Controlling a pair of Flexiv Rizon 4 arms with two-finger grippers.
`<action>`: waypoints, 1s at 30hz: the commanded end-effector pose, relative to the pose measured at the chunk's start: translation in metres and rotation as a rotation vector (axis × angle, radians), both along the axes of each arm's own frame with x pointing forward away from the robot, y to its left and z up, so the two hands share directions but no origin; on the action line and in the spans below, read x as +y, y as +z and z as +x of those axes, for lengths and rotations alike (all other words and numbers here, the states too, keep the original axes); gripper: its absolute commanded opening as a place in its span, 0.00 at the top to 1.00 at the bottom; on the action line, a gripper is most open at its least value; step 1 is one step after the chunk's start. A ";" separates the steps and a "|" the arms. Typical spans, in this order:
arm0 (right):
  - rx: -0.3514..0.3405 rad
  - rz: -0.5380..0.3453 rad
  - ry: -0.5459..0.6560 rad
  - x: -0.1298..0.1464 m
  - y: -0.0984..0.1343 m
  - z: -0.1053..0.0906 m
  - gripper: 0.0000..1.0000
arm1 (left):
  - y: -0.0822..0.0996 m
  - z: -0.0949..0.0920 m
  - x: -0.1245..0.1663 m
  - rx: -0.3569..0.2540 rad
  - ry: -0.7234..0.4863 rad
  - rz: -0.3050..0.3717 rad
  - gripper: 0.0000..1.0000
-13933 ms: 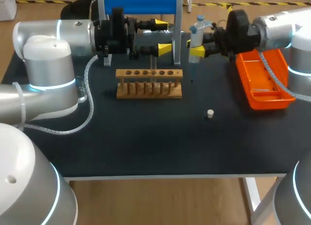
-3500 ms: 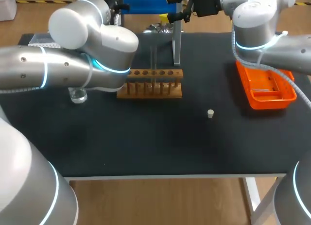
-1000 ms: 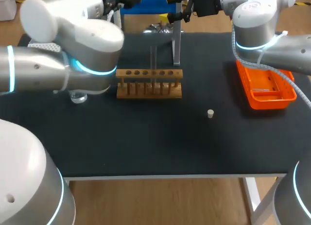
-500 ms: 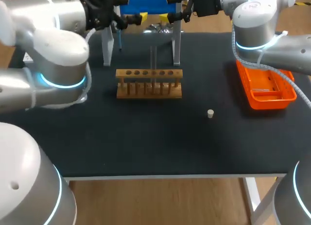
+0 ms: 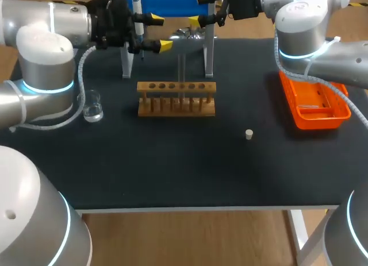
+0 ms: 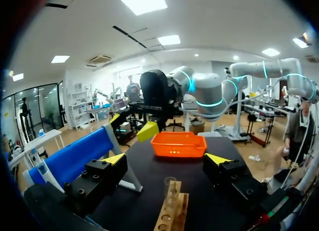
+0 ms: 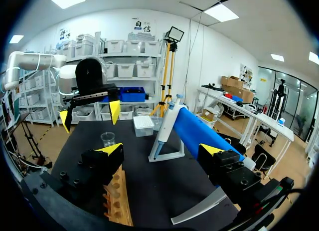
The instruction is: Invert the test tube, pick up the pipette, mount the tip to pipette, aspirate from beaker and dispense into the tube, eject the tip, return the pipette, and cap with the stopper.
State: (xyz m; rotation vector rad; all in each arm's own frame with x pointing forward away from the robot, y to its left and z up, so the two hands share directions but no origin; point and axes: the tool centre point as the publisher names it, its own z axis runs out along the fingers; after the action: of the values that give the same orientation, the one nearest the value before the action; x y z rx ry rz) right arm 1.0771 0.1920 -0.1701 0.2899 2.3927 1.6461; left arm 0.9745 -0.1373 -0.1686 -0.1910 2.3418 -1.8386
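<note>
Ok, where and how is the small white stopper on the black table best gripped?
Grip the small white stopper by its round sides, coming straight down from above. It is short and stands alone on the black table, with bare surface all round for the fingertips; a sideways approach would likely just push it.

The head camera looks steeply down on the whole table (image 5: 172, 174) from above and behind, while the 2 wrist cameras sit low and close at its 11 and 1 o'clock, facing each other across the wooden rack (image 5: 176, 98) and its test tube (image 5: 181, 69), which all 3 views share.
</note>
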 end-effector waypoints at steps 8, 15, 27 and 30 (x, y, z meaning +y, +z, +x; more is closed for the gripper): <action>0.002 -0.003 0.003 -0.001 0.001 0.000 0.00 | -0.025 0.007 -0.015 0.066 -0.210 0.014 0.00; 0.002 -0.003 0.003 -0.001 0.001 0.000 0.00 | -0.037 0.005 -0.026 0.069 -0.161 0.053 0.00; 0.002 -0.003 0.003 -0.001 0.001 0.000 0.00 | -0.059 -0.004 -0.033 0.080 -0.027 0.130 0.00; 0.002 -0.003 0.003 -0.001 0.001 0.000 0.00 | -0.064 -0.004 -0.036 0.087 -0.023 0.143 0.00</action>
State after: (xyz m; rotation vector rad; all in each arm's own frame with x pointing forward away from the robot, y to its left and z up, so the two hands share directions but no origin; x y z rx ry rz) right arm 1.0772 0.1920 -0.1701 0.2900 2.3927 1.6462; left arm 0.9739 -0.1695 -0.2314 -0.2056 2.5446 -1.7183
